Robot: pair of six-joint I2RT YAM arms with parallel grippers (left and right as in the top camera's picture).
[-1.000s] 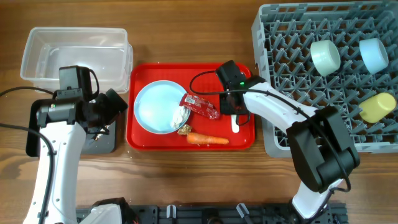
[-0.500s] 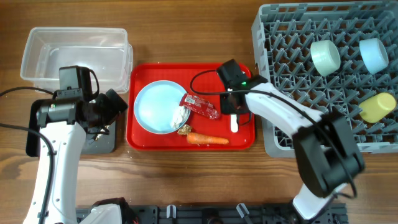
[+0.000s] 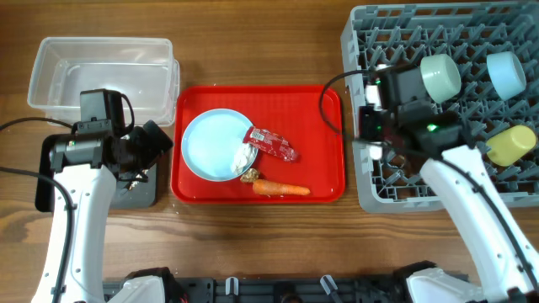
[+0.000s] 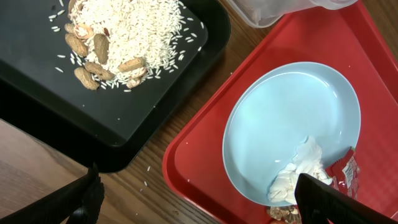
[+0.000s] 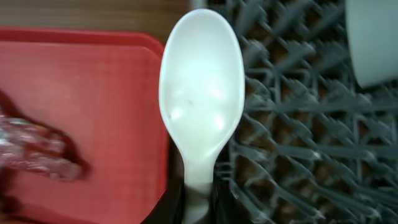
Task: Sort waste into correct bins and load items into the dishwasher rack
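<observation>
Your right gripper (image 5: 199, 202) clamps the white spoon (image 5: 202, 102) by its handle, bowl toward the frame top. The dishwasher rack (image 5: 292, 149) lies just to its right.

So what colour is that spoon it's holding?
The spoon is plain white, clearest in the right wrist view.

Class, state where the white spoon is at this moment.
In the right wrist view, the white spoon is held in the right gripper, its bowl above the boundary between the red tray and the dishwasher rack.
</observation>
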